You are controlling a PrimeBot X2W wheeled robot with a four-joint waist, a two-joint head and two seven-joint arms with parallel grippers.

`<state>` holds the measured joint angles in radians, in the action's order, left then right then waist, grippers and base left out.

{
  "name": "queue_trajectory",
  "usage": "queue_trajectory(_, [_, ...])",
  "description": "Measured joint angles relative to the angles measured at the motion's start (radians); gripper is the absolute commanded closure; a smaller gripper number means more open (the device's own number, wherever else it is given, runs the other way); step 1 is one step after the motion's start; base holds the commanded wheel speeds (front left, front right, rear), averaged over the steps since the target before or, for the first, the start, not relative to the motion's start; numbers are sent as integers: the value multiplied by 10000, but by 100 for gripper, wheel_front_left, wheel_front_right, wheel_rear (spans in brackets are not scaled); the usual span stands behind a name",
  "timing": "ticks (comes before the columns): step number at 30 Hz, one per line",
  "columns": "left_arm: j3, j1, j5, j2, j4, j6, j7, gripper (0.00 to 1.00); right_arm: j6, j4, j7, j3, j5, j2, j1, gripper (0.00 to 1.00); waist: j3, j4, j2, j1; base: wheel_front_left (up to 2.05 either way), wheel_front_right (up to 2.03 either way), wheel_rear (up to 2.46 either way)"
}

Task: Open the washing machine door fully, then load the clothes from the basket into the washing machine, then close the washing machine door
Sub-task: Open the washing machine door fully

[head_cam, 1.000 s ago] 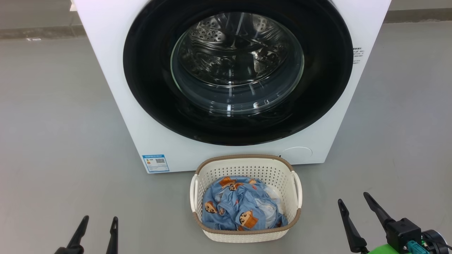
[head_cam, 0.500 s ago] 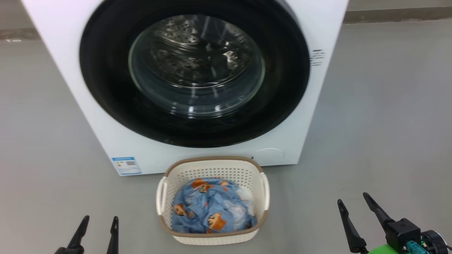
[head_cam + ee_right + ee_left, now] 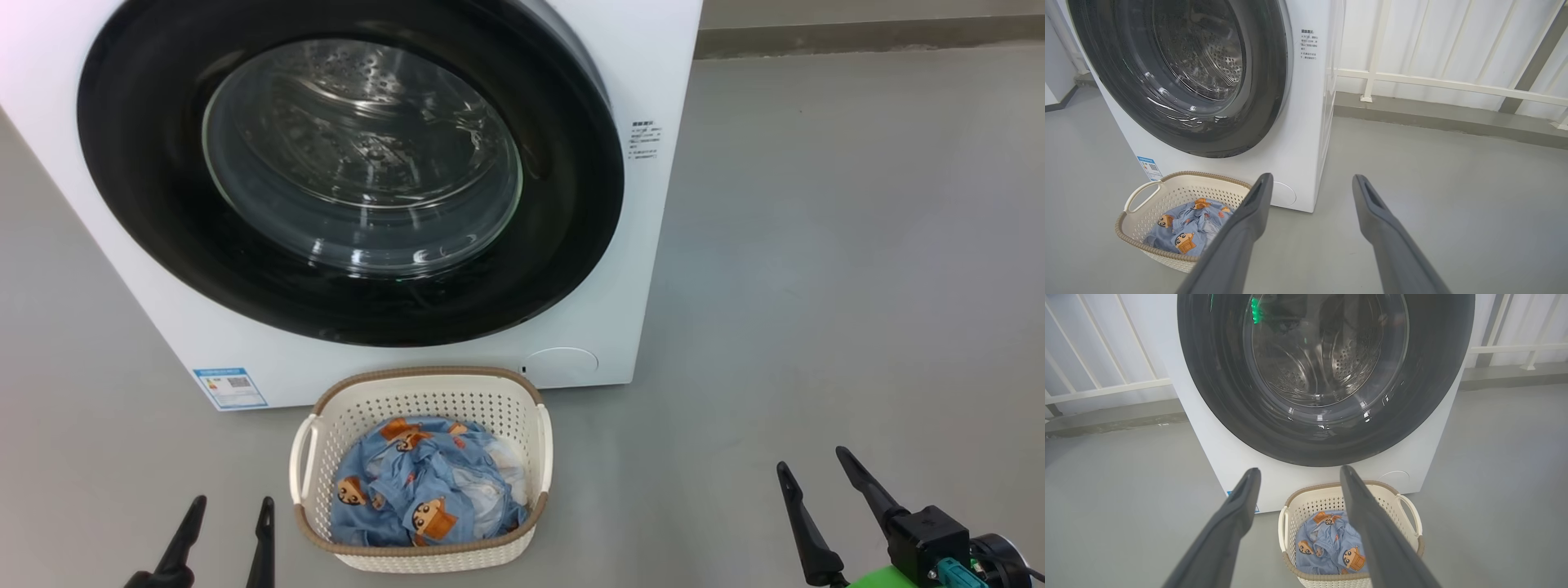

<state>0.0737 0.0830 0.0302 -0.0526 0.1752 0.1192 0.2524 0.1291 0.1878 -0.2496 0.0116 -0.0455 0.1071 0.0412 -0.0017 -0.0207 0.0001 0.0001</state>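
the washing machine stands on the floor with its round door shut. the basket sits just below it, with the clothes inside. the left gripper and right gripper are spread wide and empty. one should probably pull the door's edge slowly, all the way, without bumping the basket.

White railing stands beyond the grey floor
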Motion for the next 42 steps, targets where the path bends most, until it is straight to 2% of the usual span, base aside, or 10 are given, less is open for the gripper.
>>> queue_trajectory(11, [10, 2, 0, 23, 0, 0, 2, 0, 0, -111, 0, -33, -13, -56, 0, 0, 43, 51, 0, 0, 4, 4, -9])
queue_trajectory(12, [12, 2, 0, 25, 0, 0, 0, 0, 0, -119, 0, -73, -19, -54, 0, 21, 48, 56, 0, 0, 0, 0, 0])
queue_trajectory(13, [13, 2, 0, 29, 0, 0, 2, 0, 0, -117, 0, -125, -92, -50, 0, 77, 55, 61, 0, 0, 0, 0, 0])
queue_trajectory(14, [13, 3, 0, 35, 0, 2, 2, 0, 0, -117, 0, -171, -165, -48, 0, 100, 63, 66, 0, 0, 0, 0, 0])
queue_trajectory(21, [36, 7, 2, 48, 0, 6, 2, 0, 0, -146, 0, -217, -364, -54, 0, 100, 127, 71, 0, 0, 0, 0, 0])
queue_trajectory(24, [54, 8, 4, 52, 2, 12, 2, 0, 0, -176, 0, 6, -966, -199, 0, 100, 153, 56, 0, 0, 0, 0, 0])
queue_trajectory(34, [125, 256, 111, 73, 0, 13, 2, 0, 0, 33, 0, 685, -4414, -600, -4, 100, 328, -10, 0, 0, 0, 0, 0])
queue_trajectory(42, [113, 260, 251, 81, -138, 46, 2, 0, -2, 499, -2, 1275, -8293, -665, -592, 100, 803, -83, 0, 0, 0, 0, 0])
